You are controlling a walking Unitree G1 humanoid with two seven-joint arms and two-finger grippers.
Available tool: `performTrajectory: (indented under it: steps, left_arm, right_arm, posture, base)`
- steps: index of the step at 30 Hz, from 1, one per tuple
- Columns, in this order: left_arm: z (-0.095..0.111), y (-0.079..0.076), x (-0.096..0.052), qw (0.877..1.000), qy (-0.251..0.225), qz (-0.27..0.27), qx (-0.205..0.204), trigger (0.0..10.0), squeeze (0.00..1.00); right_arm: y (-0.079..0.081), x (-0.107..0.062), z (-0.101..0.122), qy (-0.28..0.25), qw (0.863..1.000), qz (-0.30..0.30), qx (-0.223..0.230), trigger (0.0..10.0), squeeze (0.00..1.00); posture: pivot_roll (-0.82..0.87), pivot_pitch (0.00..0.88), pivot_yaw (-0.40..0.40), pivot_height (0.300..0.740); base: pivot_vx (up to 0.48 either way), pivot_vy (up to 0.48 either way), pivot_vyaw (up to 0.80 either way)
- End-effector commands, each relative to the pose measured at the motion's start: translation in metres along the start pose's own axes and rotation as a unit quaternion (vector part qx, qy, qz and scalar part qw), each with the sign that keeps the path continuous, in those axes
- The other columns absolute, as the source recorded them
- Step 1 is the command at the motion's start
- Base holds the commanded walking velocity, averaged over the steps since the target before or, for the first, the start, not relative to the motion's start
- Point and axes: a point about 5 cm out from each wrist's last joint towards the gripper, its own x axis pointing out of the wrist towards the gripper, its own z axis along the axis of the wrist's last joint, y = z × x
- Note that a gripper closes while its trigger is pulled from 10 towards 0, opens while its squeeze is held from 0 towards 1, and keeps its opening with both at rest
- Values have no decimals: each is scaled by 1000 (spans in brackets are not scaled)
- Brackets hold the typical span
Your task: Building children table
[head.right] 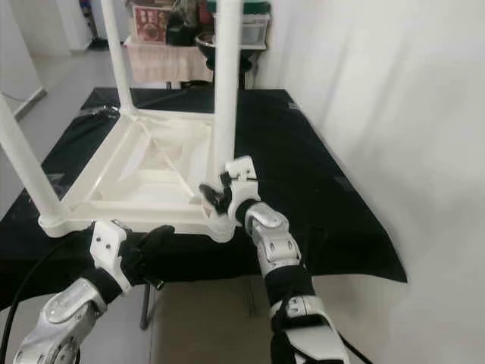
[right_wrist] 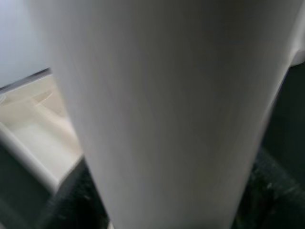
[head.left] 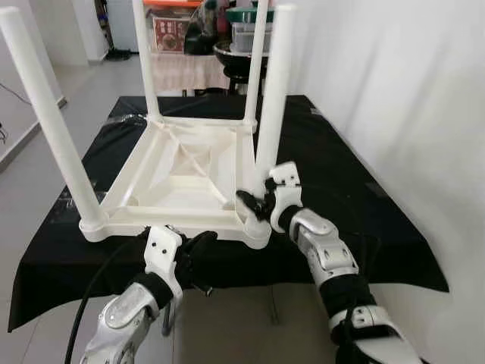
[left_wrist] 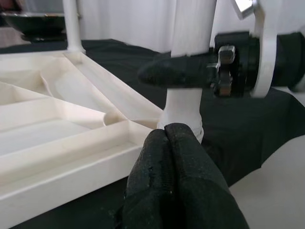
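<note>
A white plastic children's table point(head.left: 182, 178) lies upside down on a black-covered table point(head.left: 364, 205), with its legs pointing up. My right gripper point(head.left: 258, 202) is shut on the base of the near right leg point(head.left: 274, 91), just above the corner socket. That leg point(right_wrist: 167, 105) stands very close in the right wrist view. My left gripper point(head.left: 204, 243) is shut with nothing in it, just below the white table's front rim. In the left wrist view its fingertips point(left_wrist: 171, 157) point at the same leg base point(left_wrist: 183, 107), below the right gripper's finger point(left_wrist: 181, 74).
A white wall point(head.left: 409, 91) runs along the right side. Behind the black table stands a cluttered stand with a dark bowl point(head.left: 235, 54) and boxes. Grey floor lies on the left point(head.left: 30, 174). A black cable point(head.left: 91, 296) hangs beside my left arm.
</note>
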Motion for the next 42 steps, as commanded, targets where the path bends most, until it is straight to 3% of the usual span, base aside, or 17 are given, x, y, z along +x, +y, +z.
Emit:
performTrajectory:
  steps: [1, 3, 4, 5, 6, 8, 11, 14, 15, 27, 31, 34, 35, 36, 38, 41, 42]
  left_arm:
    - [-2, -1, 1, 1000, 3, -2, 3, 10000, 0]
    - [-2, -1, 1, 1000, 4, -2, 3, 10000, 0]
    - [-3, -1, 2, 1000, 4, -3, 3, 10000, 0]
    - [-3, -1, 2, 1000, 4, -3, 3, 10000, 0]
    - [-3, -2, 2, 1000, 5, -4, 2, 10000, 0]
    - [-3, -2, 2, 1000, 5, -4, 2, 10000, 0]
    - [-3, -1, 2, 1000, 5, -4, 2, 10000, 0]
    - [-4, -1, 2, 1000, 5, -3, 3, 10000, 0]
    - [-3, -1, 2, 1000, 5, -2, 3, 10000, 0]
    - [-2, -3, 2, 1000, 2, -4, 0, 10000, 0]
    - [-2, -4, 2, 1000, 0, -4, -1, 10000, 0]
    - [1, -2, 1, 1000, -4, -1, -3, 10000, 0]
    - [1, 0, 1, 1000, -4, 0, -2, 10000, 0]
    - [1, 0, 1, 1000, -4, 0, -2, 10000, 0]
    - [2, 1, 1, 1000, -4, 0, -1, 10000, 0]
    - [2, 2, 1, 1000, -4, 0, -1, 10000, 0]
    - [2, 2, 1, 1000, -3, -1, -1, 10000, 0]
  right_arm:
    - [1, 3, 23, -50, 997, 49, -13, 10000, 1000]
    - [2, 2, 30, -60, 995, 71, -17, 10000, 1000]
    - [-1, -1, 38, -65, 990, 120, -26, 10000, 0]
    - [-1, -1, 38, -65, 990, 120, -26, 10000, 0]
    - [-3, -8, 51, -57, 978, 196, -39, 10000, 0]
    - [-3, -8, 51, -57, 978, 196, -39, 10000, 0]
    - [-3, -9, 56, -26, 963, 263, -44, 10000, 0]
    - [-5, -6, 54, -3, 957, 289, -32, 10000, 0]
    - [-6, -6, 54, -2, 957, 290, -30, 0, 0]
    - [-20, -13, 53, -7, 963, 269, -20, 0, 0]
    - [-26, -16, 48, -14, 972, 233, -28, 0, 0]
    - [-20, -13, 18, 13, 993, 112, -48, 0, 0]
    - [-19, -7, 7, 1, 998, -52, -19, 0, 0]
    - [-19, -7, 7, 1, 998, -52, -19, 0, 0]
    - [22, -14, -21, 9, 988, -139, 67, 0, 0]
    - [33, -19, -27, 13, 984, -159, 75, 0, 0]
    - [38, -16, -26, 13, 988, -144, 49, 0, 0]
  posture:
    - [11, 0, -53, 740]
    - [11, 0, -53, 740]
    - [13, 0, -52, 740]
    - [13, 0, -52, 740]
    - [17, 0, -52, 740]
    - [17, 0, -52, 740]
    - [22, 0, -52, 740]
    - [32, 0, -55, 740]
    - [37, 0, -57, 740]
    - [23, 0, -55, 740]
    - [20, 0, -60, 740]
    - [4, 0, -64, 740]
    - [-4, 0, -57, 740]
    - [-4, 0, -57, 740]
    - [-2, 0, -51, 740]
    - [-11, 0, -44, 740]
    - [-21, 0, -34, 740]
  base:
    - [0, 0, 0]
    - [0, 0, 0]
    - [0, 0, 0]
    - [0, 0, 0]
    - [0, 0, 0]
    - [0, 0, 0]
    - [0, 0, 0]
    - [0, 0, 0]
    - [0, 0, 0]
    - [0, 0, 0]
    - [0, 0, 0]
    - [0, 0, 0]
    - [0, 0, 0]
    - [0, 0, 0]
    - [0, 0, 0]
    - [0, 0, 0]
    - [0, 0, 0]
